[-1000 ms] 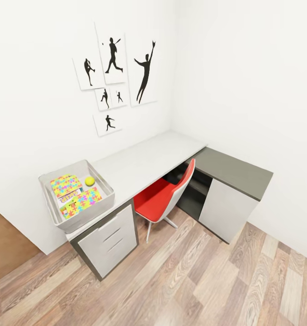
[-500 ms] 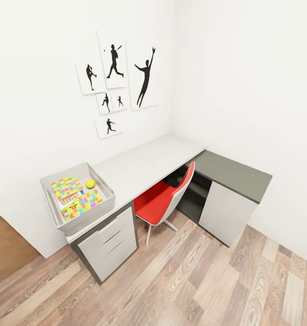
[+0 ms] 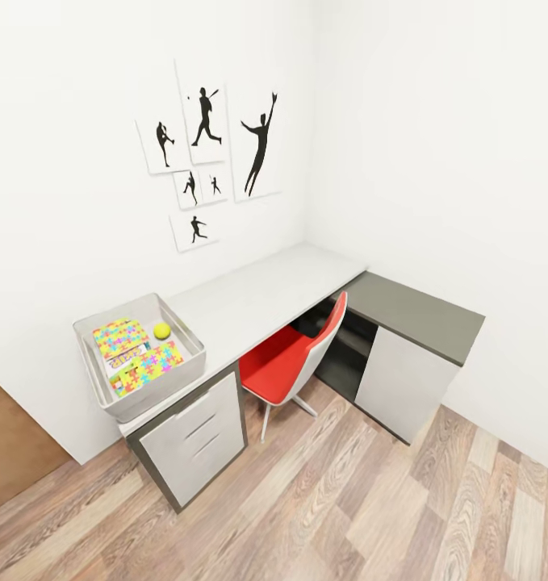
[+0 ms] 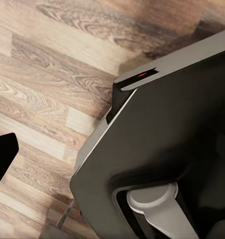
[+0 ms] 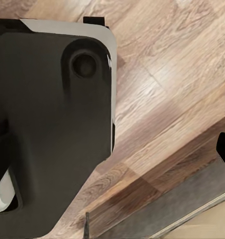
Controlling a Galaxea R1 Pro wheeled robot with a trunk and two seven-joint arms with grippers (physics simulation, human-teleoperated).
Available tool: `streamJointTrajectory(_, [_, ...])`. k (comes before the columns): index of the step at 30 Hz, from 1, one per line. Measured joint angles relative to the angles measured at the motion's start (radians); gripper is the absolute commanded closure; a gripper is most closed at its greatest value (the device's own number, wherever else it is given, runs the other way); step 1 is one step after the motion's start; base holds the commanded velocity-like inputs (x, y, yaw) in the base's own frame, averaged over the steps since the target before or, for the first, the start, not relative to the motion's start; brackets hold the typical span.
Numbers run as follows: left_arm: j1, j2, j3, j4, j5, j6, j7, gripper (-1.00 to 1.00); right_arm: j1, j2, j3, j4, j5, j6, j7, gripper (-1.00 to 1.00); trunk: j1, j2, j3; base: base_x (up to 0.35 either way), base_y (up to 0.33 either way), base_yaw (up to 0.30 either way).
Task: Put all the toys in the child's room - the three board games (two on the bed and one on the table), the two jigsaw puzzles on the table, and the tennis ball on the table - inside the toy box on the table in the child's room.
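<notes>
Head view: toy box [image 3: 141, 356] sits at the counter's [image 3: 257, 290] left end, holding two jigsaw puzzles [image 3: 119, 336], a board game [image 3: 130, 353] between them, and the tennis ball [image 3: 161, 330]. Red chair [image 3: 294, 357] tucked under.
Wrist views: robot base [image 4: 167, 149] over plank floor [image 5: 172, 99]; either gripper's state cannot be told.

A child's room: baseball-player silhouette prints [image 3: 209, 153] on white walls, a red chair [image 3: 294, 359], toys in a toy box [image 3: 138, 355].
</notes>
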Motion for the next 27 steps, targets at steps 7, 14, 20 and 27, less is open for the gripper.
streamJointTrajectory(7, [0.000,-0.003,0.000,0.002,0.001,-0.001,0.000,-1.00,0.005,0.004,-0.001,0.000,0.001,-0.078,-0.001,-1.00,0.000,0.000,0.011,0.000,0.000,0.000])
streamJointTrajectory(14, [0.000,-0.005,0.000,0.002,0.001,-0.001,0.000,-1.00,0.010,0.006,-0.001,0.000,0.002,-0.104,-0.002,-1.00,0.000,0.000,0.022,0.000,0.000,0.000])
streamJointTrajectory(20, [0.000,-0.005,0.000,0.002,0.001,-0.001,0.000,-1.00,0.011,-0.001,-0.005,0.003,0.002,-0.108,-0.008,-1.00,0.000,0.000,0.030,0.000,0.000,0.010])
streamJointTrajectory(27, [0.000,-0.005,0.000,0.002,0.001,-0.001,0.000,-1.00,0.019,-0.007,-0.005,0.008,0.001,-0.105,-0.011,-1.00,0.000,0.000,0.034,0.000,0.000,0.005])
